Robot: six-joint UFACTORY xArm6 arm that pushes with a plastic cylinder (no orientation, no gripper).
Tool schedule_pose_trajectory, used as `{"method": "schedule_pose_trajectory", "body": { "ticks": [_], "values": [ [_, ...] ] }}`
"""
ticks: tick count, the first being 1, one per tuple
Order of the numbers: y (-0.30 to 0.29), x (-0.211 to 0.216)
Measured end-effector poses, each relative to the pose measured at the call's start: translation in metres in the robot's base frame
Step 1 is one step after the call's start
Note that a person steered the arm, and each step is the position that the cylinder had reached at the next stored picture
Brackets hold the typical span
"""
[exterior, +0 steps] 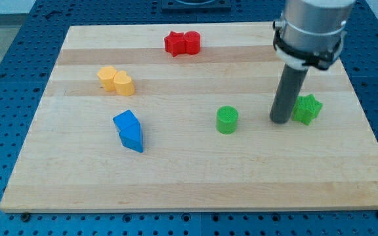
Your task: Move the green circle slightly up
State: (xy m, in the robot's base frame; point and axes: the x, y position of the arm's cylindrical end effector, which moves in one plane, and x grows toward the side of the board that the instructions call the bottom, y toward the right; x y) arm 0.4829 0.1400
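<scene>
The green circle (227,120) is a short green cylinder standing on the wooden board (195,177), right of the board's middle. My tip (281,120) rests on the board to the circle's right, about a block's width away from it. A green star (306,109) lies just right of the rod, close to it or touching it. The rod hangs from the grey arm at the view's top right.
A red block (182,43) lies near the board's top edge. A yellow block (116,80) lies at the left. A blue block (129,130) lies below it, left of the green circle. A blue perforated table surrounds the board.
</scene>
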Motion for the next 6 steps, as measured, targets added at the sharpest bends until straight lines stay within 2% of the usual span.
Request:
{"method": "schedule_pose_trajectory", "body": {
  "ticks": [1,2,3,5,6],
  "values": [
    [-0.01,0.04],
    [-0.073,0.034],
    [-0.105,0.02],
    [-0.112,0.018],
    [-0.116,-0.001]
  ]
}}
